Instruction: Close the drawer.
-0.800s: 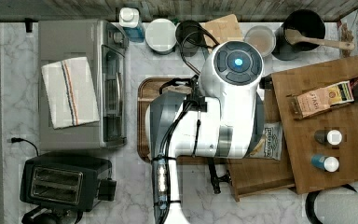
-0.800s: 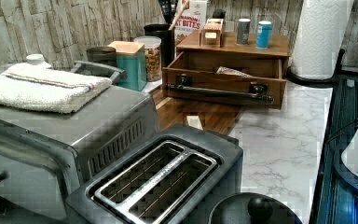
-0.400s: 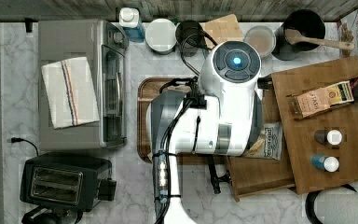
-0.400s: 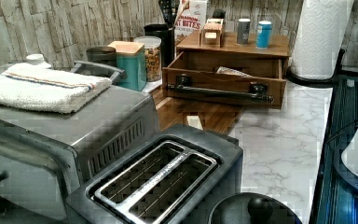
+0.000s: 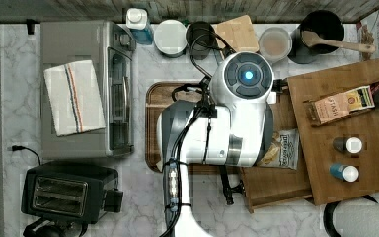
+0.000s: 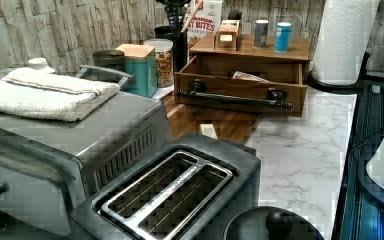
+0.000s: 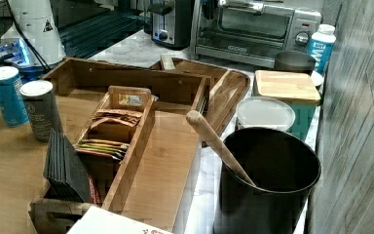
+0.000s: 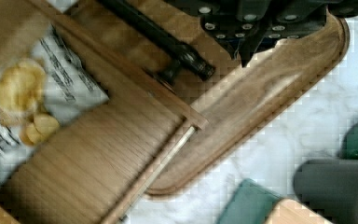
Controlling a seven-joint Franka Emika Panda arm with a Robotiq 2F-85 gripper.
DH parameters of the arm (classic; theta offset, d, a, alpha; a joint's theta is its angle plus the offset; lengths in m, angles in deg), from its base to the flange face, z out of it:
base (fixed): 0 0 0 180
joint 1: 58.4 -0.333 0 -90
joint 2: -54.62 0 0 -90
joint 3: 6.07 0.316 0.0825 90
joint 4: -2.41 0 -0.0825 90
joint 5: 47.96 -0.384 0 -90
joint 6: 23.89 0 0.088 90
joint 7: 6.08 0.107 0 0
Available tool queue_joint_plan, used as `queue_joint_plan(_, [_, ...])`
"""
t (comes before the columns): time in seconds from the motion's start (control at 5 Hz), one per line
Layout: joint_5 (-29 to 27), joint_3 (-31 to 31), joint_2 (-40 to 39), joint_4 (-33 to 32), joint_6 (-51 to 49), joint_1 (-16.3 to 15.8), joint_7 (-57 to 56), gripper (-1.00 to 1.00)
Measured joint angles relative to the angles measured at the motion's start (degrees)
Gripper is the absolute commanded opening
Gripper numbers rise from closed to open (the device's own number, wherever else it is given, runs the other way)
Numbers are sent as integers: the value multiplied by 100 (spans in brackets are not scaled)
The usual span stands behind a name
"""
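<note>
The wooden drawer (image 5: 276, 181) stands pulled out of its cabinet (image 5: 370, 123) toward the top view's left. A chip bag (image 5: 283, 148) lies inside it. In the left view the drawer front (image 6: 230, 90) carries a black bar handle (image 6: 235, 98). The white arm (image 5: 232, 123) hangs over the drawer's front and the dark wooden tray (image 5: 151, 128). In the wrist view the gripper (image 8: 256, 23) is above the tray (image 8: 270, 102), just beside the end of the handle (image 8: 168, 44) and the drawer's corner (image 8: 191, 122), apart from both. The chip bag (image 8: 23, 102) lies on the drawer bottom (image 8: 88, 149).
A toaster oven (image 5: 84, 89) with a towel on it and a black toaster (image 5: 64, 192) stand at the top view's left. Jars and a black utensil pot (image 5: 321, 29) line the back wall. Two bottles (image 5: 348, 158) and a tea box sit on the cabinet top. A paper towel roll (image 6: 342, 40) stands beside it.
The arm has shifted slightly in the top view. The drawer stands as far out as before.
</note>
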Motion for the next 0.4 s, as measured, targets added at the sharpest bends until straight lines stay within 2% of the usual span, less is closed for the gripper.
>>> queue_joint_plan(0.4, [-6, 12, 258, -795, 1052, -5, -1142, -100])
